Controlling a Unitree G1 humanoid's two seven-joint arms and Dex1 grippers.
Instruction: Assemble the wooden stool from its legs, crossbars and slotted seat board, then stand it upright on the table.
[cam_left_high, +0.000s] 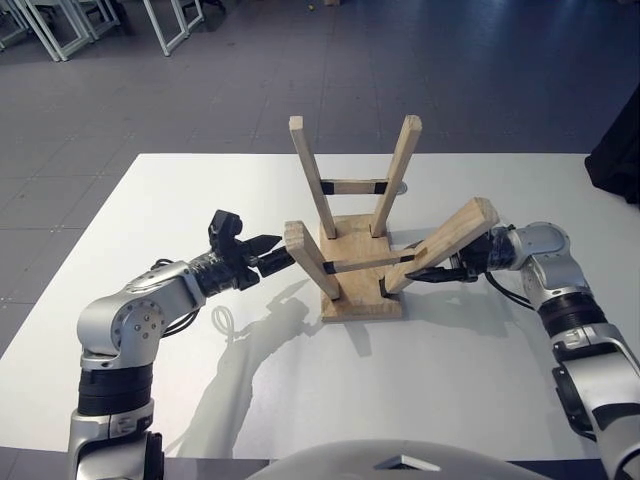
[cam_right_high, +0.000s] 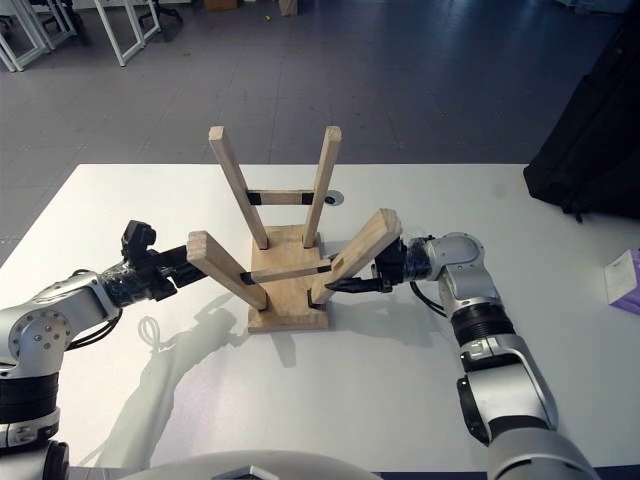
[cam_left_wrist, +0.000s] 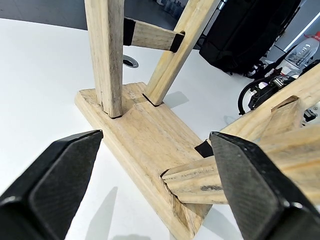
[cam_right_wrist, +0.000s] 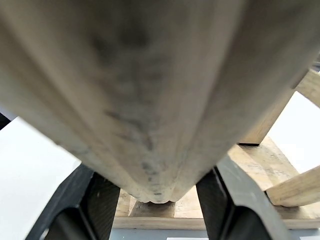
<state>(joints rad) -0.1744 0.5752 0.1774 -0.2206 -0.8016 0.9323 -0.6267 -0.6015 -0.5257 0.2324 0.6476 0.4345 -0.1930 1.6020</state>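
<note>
The slotted seat board (cam_left_high: 365, 300) lies flat on the white table (cam_left_high: 180, 200). Two far legs (cam_left_high: 312, 180) stand in its slots, joined by a crossbar (cam_left_high: 355, 187). A nearer pair of legs, linked by a second crossbar (cam_left_high: 365, 265), leans over the board's front. My left gripper (cam_left_high: 273, 252) is open at the upper end of the near left leg (cam_left_high: 310, 260), its fingers (cam_left_wrist: 55, 185) wide apart just short of that end. My right gripper (cam_left_high: 440, 276) is shut on the near right leg (cam_left_high: 450, 238), which runs between its fingers (cam_right_wrist: 85, 210).
A cable grommet (cam_left_high: 400, 187) sits in the table behind the stool. A thin cable loop (cam_left_high: 225, 320) lies by my left arm. A purple box (cam_right_high: 625, 280) rests at the table's right edge, and a black bag (cam_right_high: 590, 130) stands beyond it.
</note>
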